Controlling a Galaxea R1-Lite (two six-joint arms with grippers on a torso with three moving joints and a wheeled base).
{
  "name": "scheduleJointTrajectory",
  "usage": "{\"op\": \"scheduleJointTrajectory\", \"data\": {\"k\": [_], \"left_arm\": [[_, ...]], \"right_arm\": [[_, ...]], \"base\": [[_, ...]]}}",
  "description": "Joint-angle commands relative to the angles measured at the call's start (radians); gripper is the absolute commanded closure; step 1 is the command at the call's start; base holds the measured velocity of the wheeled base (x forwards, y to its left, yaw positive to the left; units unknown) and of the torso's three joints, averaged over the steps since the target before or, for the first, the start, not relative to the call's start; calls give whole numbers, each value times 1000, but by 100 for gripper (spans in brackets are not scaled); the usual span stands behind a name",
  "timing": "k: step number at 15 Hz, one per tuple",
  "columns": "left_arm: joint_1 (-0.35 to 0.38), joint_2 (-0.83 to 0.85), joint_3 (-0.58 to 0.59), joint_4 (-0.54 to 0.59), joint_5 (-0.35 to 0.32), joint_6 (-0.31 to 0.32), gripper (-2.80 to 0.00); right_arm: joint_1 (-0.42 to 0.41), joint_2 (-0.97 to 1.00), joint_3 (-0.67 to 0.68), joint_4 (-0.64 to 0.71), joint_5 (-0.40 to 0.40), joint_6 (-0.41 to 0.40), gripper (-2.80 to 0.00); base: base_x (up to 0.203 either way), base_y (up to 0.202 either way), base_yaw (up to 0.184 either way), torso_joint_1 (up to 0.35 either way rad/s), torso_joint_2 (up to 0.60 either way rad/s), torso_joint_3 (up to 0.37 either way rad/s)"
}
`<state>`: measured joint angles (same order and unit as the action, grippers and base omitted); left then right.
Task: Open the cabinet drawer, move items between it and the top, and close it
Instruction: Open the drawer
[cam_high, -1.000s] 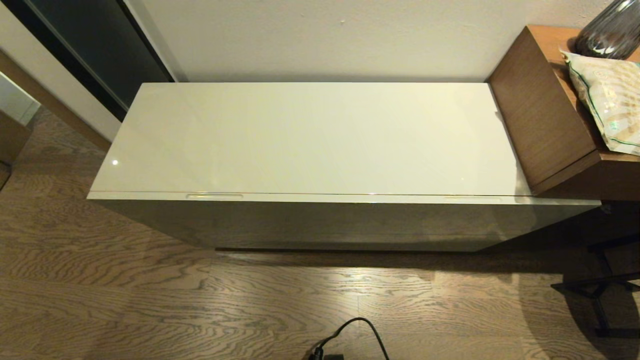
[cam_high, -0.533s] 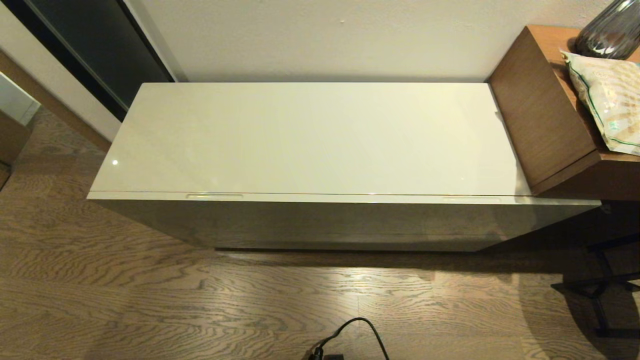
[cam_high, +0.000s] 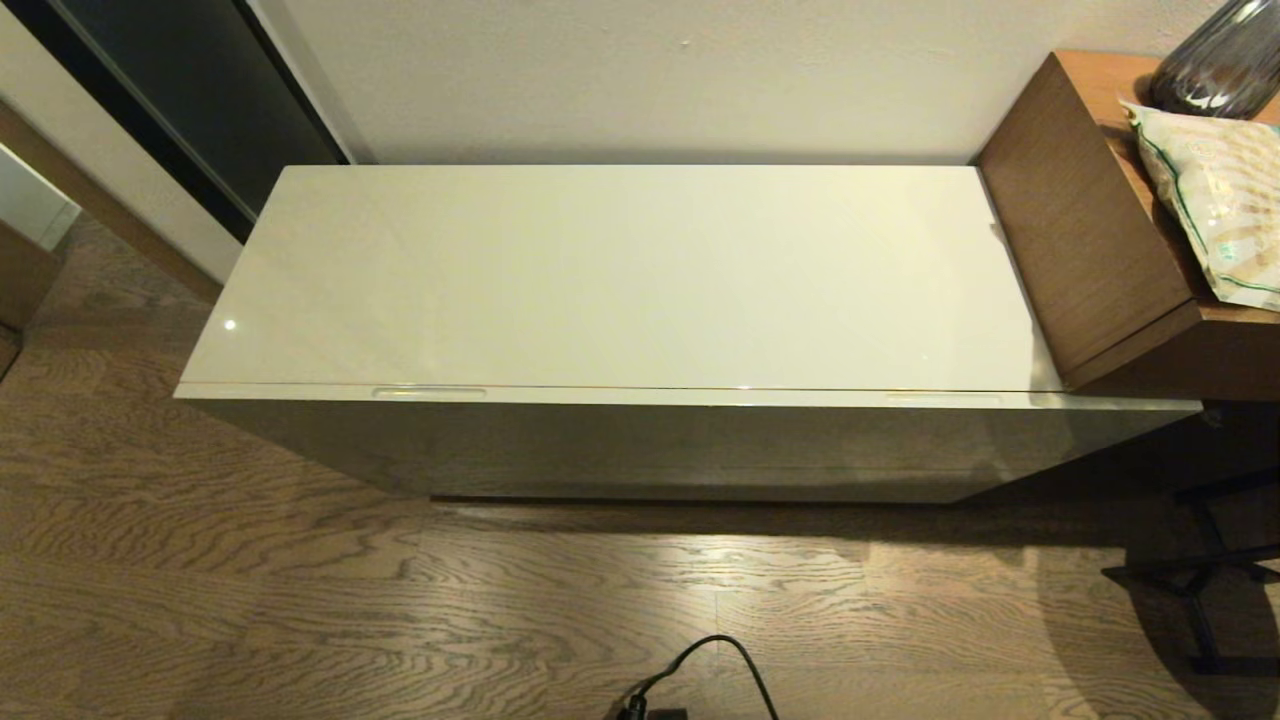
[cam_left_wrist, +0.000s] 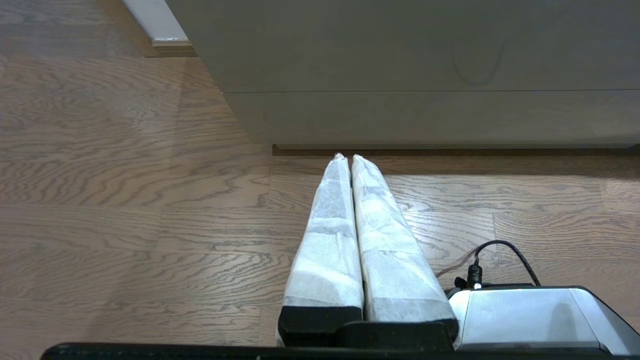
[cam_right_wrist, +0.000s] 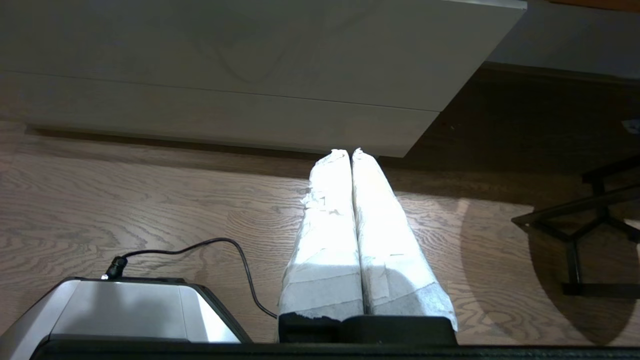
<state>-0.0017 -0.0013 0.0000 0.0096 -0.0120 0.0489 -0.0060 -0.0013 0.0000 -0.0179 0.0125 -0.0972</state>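
Observation:
The cabinet drawer (cam_high: 680, 440) is shut, its glossy beige-grey front flush under the top (cam_high: 620, 270), with two oblong finger recesses (cam_high: 428, 392) along its upper edge. The top is a bare cream slab. The items are out of view. Neither arm shows in the head view. My left gripper (cam_left_wrist: 347, 157) hangs low over the wooden floor, shut and empty, short of the drawer front (cam_left_wrist: 400, 45). My right gripper (cam_right_wrist: 350, 151) hangs likewise near the cabinet's right end (cam_right_wrist: 250, 45), shut with nothing between its white-wrapped fingers (cam_right_wrist: 380, 235).
A brown wooden desk (cam_high: 1090, 220) abuts the cabinet's right end and carries a green-trimmed snack bag (cam_high: 1215, 200) and a dark vase (cam_high: 1220, 65). Black chair legs (cam_high: 1200, 580) stand at the right. A black cable (cam_high: 700, 670) and my base (cam_left_wrist: 530, 315) lie on the floor in front.

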Motion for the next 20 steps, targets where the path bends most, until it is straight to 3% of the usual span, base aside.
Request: {"op": "scheduleJointTrajectory", "data": {"k": [1, 11, 12, 15, 17, 19, 20], "left_arm": [[0, 1, 0, 0, 0, 0, 0], [0, 1, 0, 1, 0, 0, 0], [0, 1, 0, 1, 1, 4, 0], [0, 1, 0, 0, 0, 0, 0], [0, 1, 0, 0, 0, 0, 0], [0, 1, 0, 0, 0, 0, 0], [0, 1, 0, 0, 0, 0, 0]], "right_arm": [[0, -2, 0, 0, 1, -3, 0], [1, 3, -17, -7, 0, -4, 0], [-1, 39, -76, -7, -2, 15, 0], [-44, 324, -455, 3, -90, 251, 0], [-55, 486, -674, 50, -133, 344, 0], [-61, 518, -752, 201, -87, 408, 0], [-64, 484, -806, 364, -5, 442, 0]], "base": [[0, 0, 0, 0, 0, 0], [0, 0, 0, 0, 0, 0], [0, 0, 0, 0, 0, 0], [0, 0, 0, 0, 0, 0], [0, 0, 0, 0, 0, 0], [0, 0, 0, 0, 0, 0], [0, 0, 0, 0, 0, 0]]}}
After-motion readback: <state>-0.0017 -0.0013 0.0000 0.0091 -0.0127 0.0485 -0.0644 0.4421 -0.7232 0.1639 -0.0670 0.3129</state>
